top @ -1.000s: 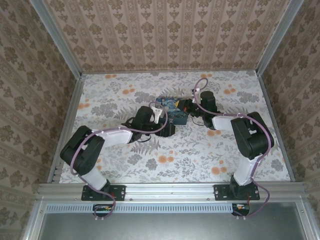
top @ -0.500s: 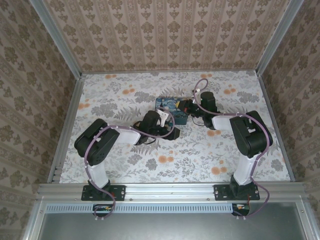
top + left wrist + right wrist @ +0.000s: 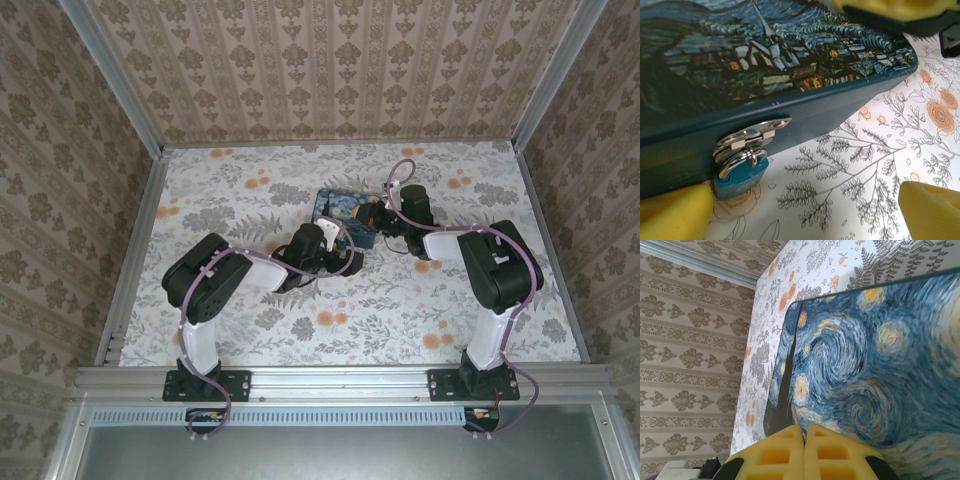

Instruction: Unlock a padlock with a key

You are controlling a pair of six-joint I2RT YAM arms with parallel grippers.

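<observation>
Starting at the left, our left gripper sits low over the flowered table at the near side of the box. Its claw is spread wide: one yellow pad shows at the left and the other at the right, well apart, with the padlock, the box's near wall and the cloth showing between them.

Just beside the left pad, the small teal padlock hangs from the metal hasp on the box's near wall. Its shackle is threaded through the rings and its body rests down against the table. We cannot tell whether the pad touches it.

From above, the box lies near the middle of the table, a little toward the far side, between the two wrists. Its lid carries a swirling blue night-sky painting.

On the right, our right gripper hovers over the lid. Its claw is pressed together, and a thin blade that we take for the key is pinched between the pads and points out across the painted lid.
</observation>
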